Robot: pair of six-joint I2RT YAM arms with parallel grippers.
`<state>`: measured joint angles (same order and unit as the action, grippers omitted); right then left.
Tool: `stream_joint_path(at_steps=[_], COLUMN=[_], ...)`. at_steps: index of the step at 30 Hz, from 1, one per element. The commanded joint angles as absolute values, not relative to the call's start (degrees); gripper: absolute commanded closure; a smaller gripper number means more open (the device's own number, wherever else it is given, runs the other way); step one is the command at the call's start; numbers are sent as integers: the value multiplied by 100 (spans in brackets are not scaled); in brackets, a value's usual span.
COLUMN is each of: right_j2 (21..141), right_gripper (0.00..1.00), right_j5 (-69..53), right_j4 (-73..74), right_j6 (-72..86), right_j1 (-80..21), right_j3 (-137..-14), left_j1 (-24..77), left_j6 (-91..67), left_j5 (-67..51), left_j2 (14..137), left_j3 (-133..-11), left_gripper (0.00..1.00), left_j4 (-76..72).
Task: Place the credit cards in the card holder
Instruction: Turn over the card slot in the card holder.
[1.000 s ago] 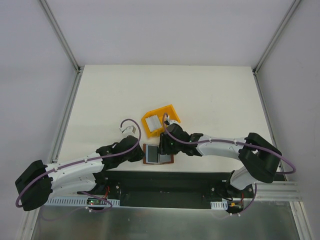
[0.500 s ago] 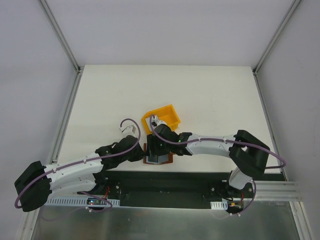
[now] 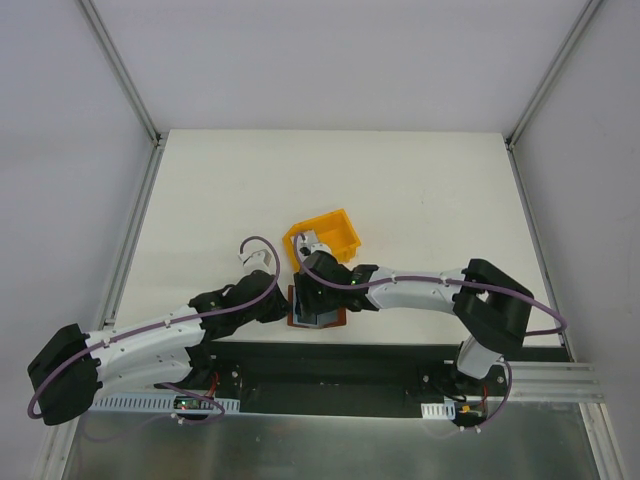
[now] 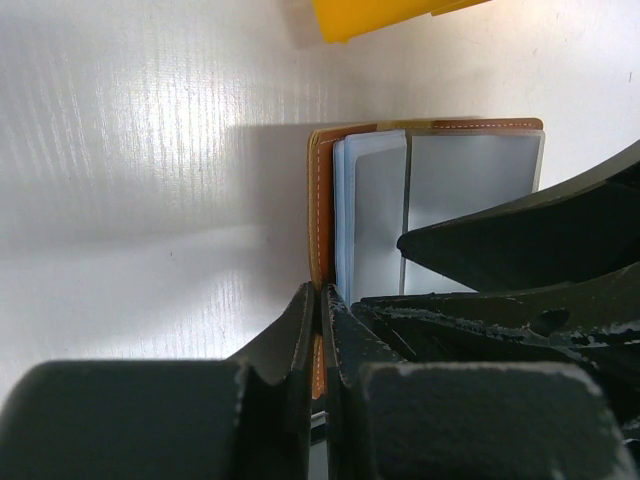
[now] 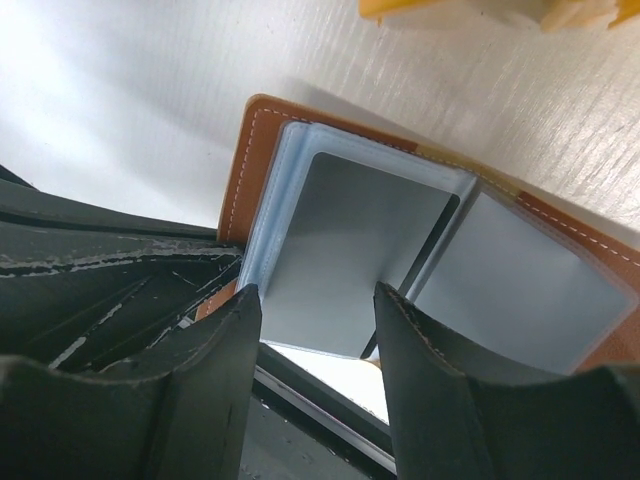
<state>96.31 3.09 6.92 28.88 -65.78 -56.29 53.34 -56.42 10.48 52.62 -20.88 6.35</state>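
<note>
The left gripper (image 4: 320,322) is clenched on the brown stitched edge of the card holder (image 4: 450,190). The holder lies open, grey sleeves up, on the white table (image 3: 430,190), just beside the yellow bin (image 3: 338,230) on its near side. The right gripper (image 5: 318,310) hangs over the sleeves with its fingers spread apart; I cannot tell whether they touch.

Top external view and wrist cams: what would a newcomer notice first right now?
The open brown card holder at the near edge of the table draws the eye. The left gripper pinches its left border, jaws shut, while the right gripper hangs over the grey sleeves, jaws apart. A yellow bin sits just behind.
</note>
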Motion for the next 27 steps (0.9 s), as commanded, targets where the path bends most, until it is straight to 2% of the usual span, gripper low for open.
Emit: stream_joint_path(at_steps=[1,11,27], right_j2=[9712,9914,9519], right_gripper=[48,46,58], right_j5=[387,465,1098], right_j4=[774,1001,1731], right_j6=[2813,2804,2558], right_j1=[-6618,-6653,-6794], right_j3=[-5880,-6064,-6275], left_j1=[5397,5397,5405], left_j6=[-5695,-5695,-5730], left_j5=[958,949,1020], left_j2=[5159,5142,5045], left_j3=[-2241,-2267,-2074], left_gripper=[100,100,100], left_j4=[624,607,624])
